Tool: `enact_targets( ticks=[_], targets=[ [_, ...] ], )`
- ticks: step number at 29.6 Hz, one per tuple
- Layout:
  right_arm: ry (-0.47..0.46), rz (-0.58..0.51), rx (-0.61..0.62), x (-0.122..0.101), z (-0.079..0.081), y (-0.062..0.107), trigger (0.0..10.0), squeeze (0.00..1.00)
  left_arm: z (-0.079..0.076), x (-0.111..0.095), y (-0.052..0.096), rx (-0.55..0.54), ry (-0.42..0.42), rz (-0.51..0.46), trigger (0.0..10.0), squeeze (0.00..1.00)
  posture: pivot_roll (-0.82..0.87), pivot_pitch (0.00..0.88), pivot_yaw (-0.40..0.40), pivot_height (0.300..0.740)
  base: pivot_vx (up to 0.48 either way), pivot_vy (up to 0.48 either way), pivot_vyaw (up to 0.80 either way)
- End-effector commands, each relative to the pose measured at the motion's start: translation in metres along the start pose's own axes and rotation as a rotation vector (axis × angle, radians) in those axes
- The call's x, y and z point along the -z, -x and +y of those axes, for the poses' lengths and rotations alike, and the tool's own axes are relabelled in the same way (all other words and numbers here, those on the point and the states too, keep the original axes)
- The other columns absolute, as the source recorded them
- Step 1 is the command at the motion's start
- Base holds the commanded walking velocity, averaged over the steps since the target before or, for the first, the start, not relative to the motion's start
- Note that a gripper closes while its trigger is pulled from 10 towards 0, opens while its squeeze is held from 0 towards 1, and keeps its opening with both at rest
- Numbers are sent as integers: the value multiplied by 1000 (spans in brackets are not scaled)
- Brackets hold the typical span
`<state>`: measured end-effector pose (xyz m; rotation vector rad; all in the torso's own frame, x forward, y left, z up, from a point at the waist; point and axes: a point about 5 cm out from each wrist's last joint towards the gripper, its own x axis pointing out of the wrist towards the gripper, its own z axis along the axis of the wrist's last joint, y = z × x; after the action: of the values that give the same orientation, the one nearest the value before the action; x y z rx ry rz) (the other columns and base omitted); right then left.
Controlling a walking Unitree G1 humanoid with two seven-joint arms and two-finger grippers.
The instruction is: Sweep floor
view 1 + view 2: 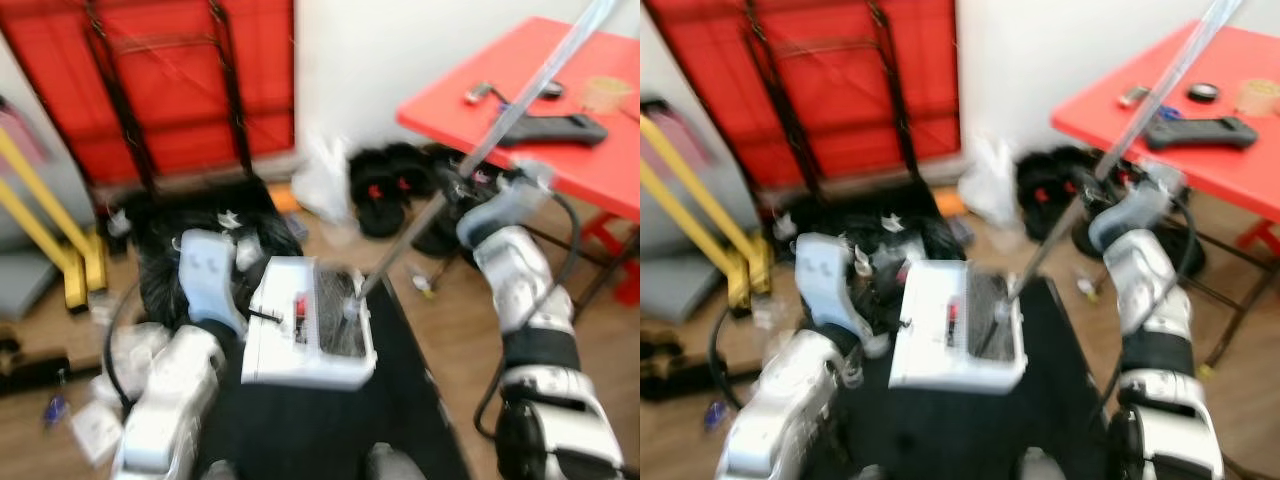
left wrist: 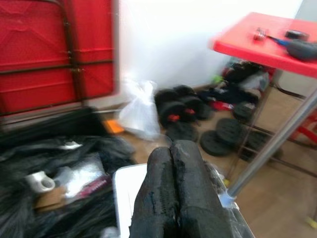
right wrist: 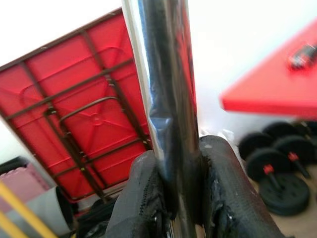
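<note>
Both eye views are pretty blurred, so small stuff on the floor (image 1: 450,340) can't really be made out, and no writing can be read anywhere. The top of the pole (image 1: 520,100) is cut off by the picture's upper edge.

The pole's long axis runs diagonally: up and to the robot's right over the red table (image 1: 600,160), down and left to the white sweeper head, where its lower end sits at a dark grille. The sweeper head is seen just ahead of the robot, over a black mat (image 1: 330,430) on the wooden floor.

The right gripper (image 3: 181,198) is clamped on the pole, one finger pressed against each side. The left gripper (image 2: 176,198) is at the sweeper head's near-left edge, fingers pressed together with no gap; whether anything is pinched between them can't be told.

A folded red table (image 1: 170,80) is leaned on the wall. Black bags (image 2: 59,153), a white bag (image 1: 322,180) and weights (image 2: 188,109) are lying along the wall. A black tool (image 1: 555,128) is on the table.
</note>
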<state>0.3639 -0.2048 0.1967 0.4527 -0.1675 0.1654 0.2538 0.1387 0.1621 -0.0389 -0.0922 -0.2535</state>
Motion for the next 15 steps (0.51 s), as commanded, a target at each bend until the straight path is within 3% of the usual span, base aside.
enact_targets(
  ticks=[1,15],
  targets=[
    [-78,-45,-61,-5,14,-4,10000,0,0,5,1,-4,0,23,10000,0,-79,0,-51,740,0,0,0],
    [-77,-34,-51,-3,12,-2,10000,0,1,6,1,-12,-13,21,10000,0,-77,0,-52,740,0,0,0]
  ],
)
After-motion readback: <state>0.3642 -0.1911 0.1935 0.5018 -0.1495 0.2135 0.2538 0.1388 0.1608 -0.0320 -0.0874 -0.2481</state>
